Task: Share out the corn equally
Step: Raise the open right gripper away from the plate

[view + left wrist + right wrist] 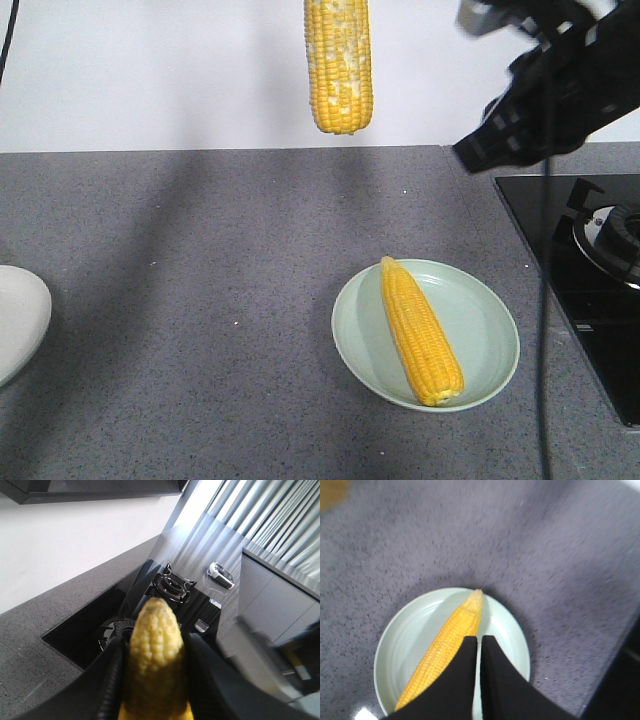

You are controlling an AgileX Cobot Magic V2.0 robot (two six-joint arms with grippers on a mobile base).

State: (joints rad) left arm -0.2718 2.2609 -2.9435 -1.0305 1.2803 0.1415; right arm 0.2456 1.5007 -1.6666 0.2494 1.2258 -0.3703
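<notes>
I hold one cob (339, 62) in my left gripper (152, 680), high above the counter (200, 300). In the front view this cob hangs upright from the top edge of the picture, blunt end down, and it has pale whitish patches between the yellow kernels. In the left wrist view its tapered tip (159, 611) points away from the camera, and my two dark fingers (111, 680) press on it from both sides, so this gripper is clamped on the cob. A second cob (420, 332) lies on a pale green plate (490, 340) on the grey counter. It lies diagonally across the plate, its pointed end toward the far rim and its blunt end toward the near rim. My right gripper (479, 675) hangs above this plate, and in the right wrist view its two black fingers (457, 680) are drawn together with only a thin slit between them, and nothing is between them. They are above the cob, and they do not touch it. In the front view the right arm (555, 85) is at the upper right, well above the plate. To the right of the plate there is a black stove (560, 260) with a burner (612, 235). At the left edge, part of a white plate (18, 318) is visible, well apart from the green one.
</notes>
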